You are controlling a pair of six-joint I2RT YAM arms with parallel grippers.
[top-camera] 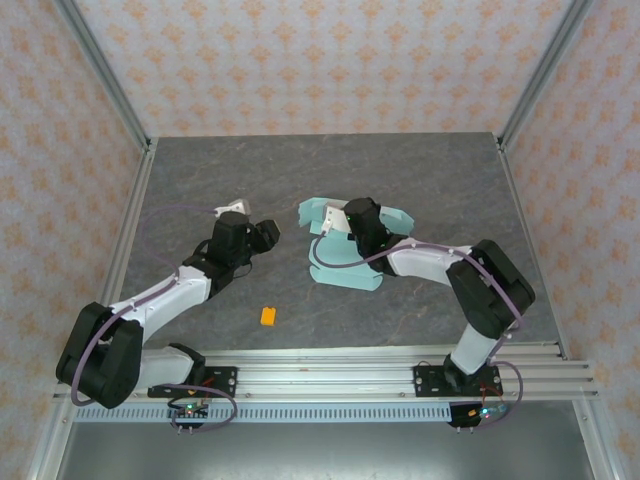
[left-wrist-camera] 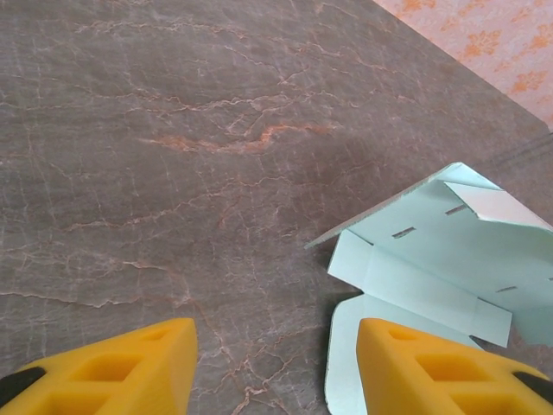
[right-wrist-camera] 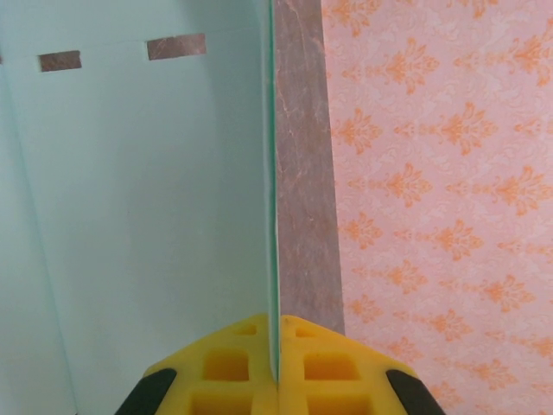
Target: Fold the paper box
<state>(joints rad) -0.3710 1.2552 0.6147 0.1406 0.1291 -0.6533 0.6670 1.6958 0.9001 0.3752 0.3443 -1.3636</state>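
The paper box (top-camera: 345, 272) is a pale mint die-cut sheet, partly raised, in the middle of the table. My right gripper (top-camera: 356, 216) is shut on one upright panel of it; in the right wrist view the thin card edge (right-wrist-camera: 273, 173) runs straight between the yellow fingertips of the gripper (right-wrist-camera: 277, 327). My left gripper (top-camera: 268, 235) hovers just left of the sheet. Its jaws (left-wrist-camera: 276, 346) stand open over bare table with nothing between them. The sheet's slotted flaps (left-wrist-camera: 432, 259) lie by the right finger (left-wrist-camera: 415, 363).
A tiny orange block (top-camera: 268, 316) lies on the table near the front, between the arms. Metal frame posts and patterned walls bound the grey marbled table (top-camera: 420, 170).
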